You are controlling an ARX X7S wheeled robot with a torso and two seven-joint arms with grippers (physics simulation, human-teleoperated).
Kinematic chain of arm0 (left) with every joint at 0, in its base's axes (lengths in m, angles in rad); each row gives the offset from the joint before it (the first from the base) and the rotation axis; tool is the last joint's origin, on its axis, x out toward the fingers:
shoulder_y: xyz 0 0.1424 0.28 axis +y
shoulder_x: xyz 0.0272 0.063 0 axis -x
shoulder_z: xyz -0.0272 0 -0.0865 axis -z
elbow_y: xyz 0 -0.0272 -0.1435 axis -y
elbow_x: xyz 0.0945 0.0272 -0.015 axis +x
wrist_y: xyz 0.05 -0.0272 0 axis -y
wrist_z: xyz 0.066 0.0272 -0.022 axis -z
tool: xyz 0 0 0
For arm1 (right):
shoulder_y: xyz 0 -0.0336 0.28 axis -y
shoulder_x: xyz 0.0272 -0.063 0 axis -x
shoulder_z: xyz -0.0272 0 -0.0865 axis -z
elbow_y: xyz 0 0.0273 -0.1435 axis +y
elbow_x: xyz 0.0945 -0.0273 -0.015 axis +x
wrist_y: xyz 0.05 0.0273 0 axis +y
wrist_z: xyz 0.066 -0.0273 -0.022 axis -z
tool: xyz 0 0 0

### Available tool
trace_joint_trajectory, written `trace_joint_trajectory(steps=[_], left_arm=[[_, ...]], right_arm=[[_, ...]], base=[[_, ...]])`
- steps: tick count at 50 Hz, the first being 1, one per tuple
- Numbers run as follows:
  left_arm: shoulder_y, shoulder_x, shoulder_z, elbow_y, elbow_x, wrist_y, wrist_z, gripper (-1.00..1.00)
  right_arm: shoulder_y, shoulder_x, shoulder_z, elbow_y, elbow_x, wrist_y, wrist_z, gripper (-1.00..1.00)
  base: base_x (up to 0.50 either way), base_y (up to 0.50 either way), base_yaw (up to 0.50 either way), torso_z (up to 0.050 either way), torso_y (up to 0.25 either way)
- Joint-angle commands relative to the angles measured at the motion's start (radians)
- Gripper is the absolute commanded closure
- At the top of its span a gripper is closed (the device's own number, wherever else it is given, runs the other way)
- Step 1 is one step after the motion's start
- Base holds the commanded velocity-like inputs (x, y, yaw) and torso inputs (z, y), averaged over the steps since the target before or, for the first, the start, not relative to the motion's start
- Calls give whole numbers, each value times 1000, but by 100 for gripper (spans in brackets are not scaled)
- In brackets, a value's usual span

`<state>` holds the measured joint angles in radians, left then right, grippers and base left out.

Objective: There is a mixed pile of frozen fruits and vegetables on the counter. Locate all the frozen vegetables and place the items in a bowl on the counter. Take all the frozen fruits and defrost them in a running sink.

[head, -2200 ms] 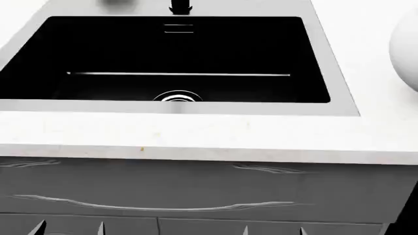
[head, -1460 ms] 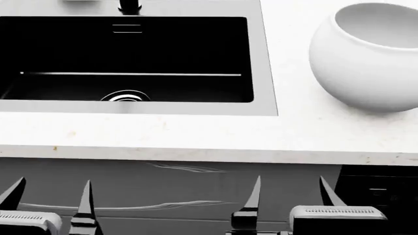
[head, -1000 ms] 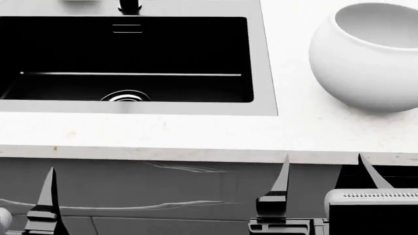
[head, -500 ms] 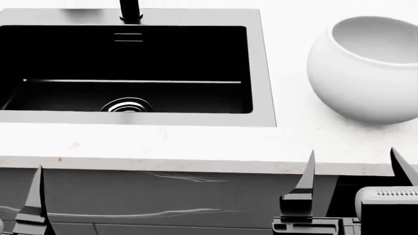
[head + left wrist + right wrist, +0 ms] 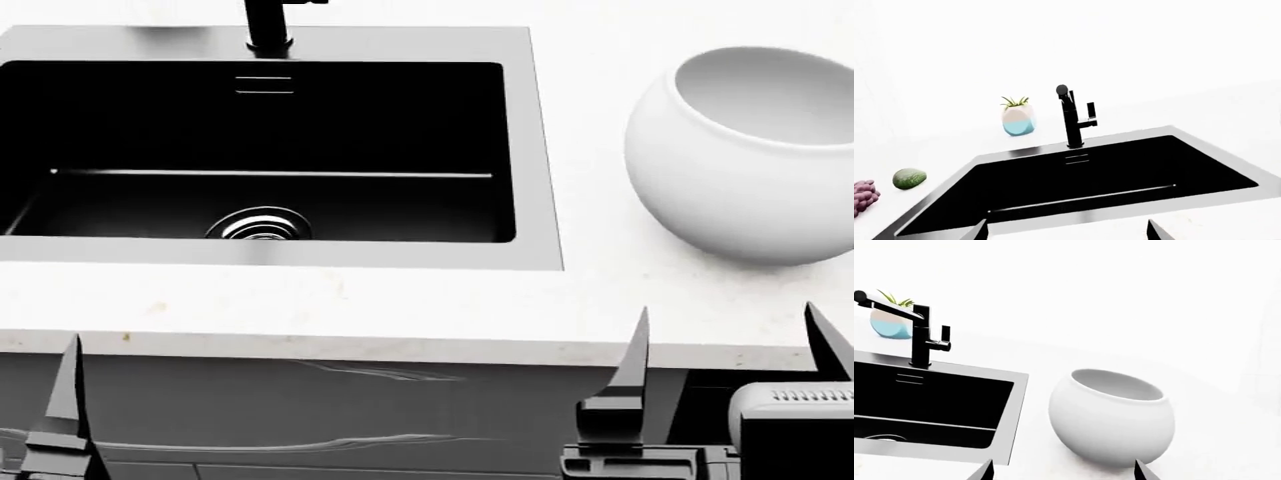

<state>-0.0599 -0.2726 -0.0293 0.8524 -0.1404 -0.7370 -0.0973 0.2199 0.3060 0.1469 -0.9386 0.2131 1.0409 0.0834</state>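
A: Black basin first. The sink (image 5: 267, 150) fills the left and middle of the head view, grey metal rim around it, chrome drain (image 5: 259, 224) on its floor, nothing else inside. Faucet (image 5: 1072, 117) stands upright at the back rim, black too.

B: Bowl?

A: White glossy bowl (image 5: 747, 150) on the counter (image 5: 334, 305), just right of the sink rim, upright, mouth open, looks hollow inside from the right wrist view. Apart from the sink, not touching it.

B: Produce?

A: Only the left wrist view has any. Dark green oval lump (image 5: 909, 178) sits on the counter off the sink's left end, and the pink bumpy cluster (image 5: 863, 195) lies close beside it, cut by the frame edge. Can't tell if they touch. No yellow piece in any view.

B: Grippers?

A: Right gripper (image 5: 727, 350) is low at the front counter edge, below the bowl, two pointed fingers standing wide apart, nothing between them. Left gripper (image 5: 1067, 231): its finger tips show spread at the frame's edge in its own wrist view, also holding nothing. In the head view only one left finger (image 5: 60, 400) shows, in front of the grey drawers (image 5: 334, 400).

B: Anything else?

A: Small teal-and-white planter (image 5: 1018, 120) with a green sprig, behind the sink near the faucet.
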Motion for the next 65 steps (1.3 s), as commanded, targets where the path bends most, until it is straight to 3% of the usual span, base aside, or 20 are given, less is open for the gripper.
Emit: trace_joint_trajectory(steps=[1, 5, 11, 33, 41, 51, 56, 60, 65], left_arm=[[-53, 82, -109, 6, -63, -167, 2, -100], [-33, 68, -155, 76, -94, -218, 16, -100], [-44, 53, -136, 85, -83, -242, 0, -100], [5, 27, -171, 34, -80, -150, 9, -100], [-28, 16, -157, 42, -77, -185, -8, -100], [23, 5, -231, 57, -96, -173, 8, -100], [-3, -7, -275, 83, -118, -235, 5, -100], [-45, -5, -195, 39, -89, -230, -24, -100], [-7, -13, -239, 57, -107, -228, -6, -100]], right_arm=[[5, -13, 30, -5, -20, 15, -11, -100], [8, -8, 34, -12, -18, 29, -8, -100], [18, 4, 47, -18, -15, 41, -7, -100], [10, 49, 80, -23, -6, 46, -21, -100], [9, 46, 102, -21, 4, 52, -22, -100], [26, 46, 105, -39, 7, 92, -3, -100], [25, 49, 100, -34, 6, 85, 1, -100], [24, 49, 103, -26, 8, 80, 1, -100], [28, 49, 119, -42, 19, 95, -2, -100]], base=[[0, 0, 0, 0, 0], [0, -284, 0, 0, 0], [0, -500, 0, 0, 0], [0, -500, 0, 0, 0], [0, -482, 0, 0, 0], [3, -12, 0, 0, 0], [405, -63, 0, 0, 0], [500, -171, 0, 0, 0], [500, -173, 0, 0, 0]])
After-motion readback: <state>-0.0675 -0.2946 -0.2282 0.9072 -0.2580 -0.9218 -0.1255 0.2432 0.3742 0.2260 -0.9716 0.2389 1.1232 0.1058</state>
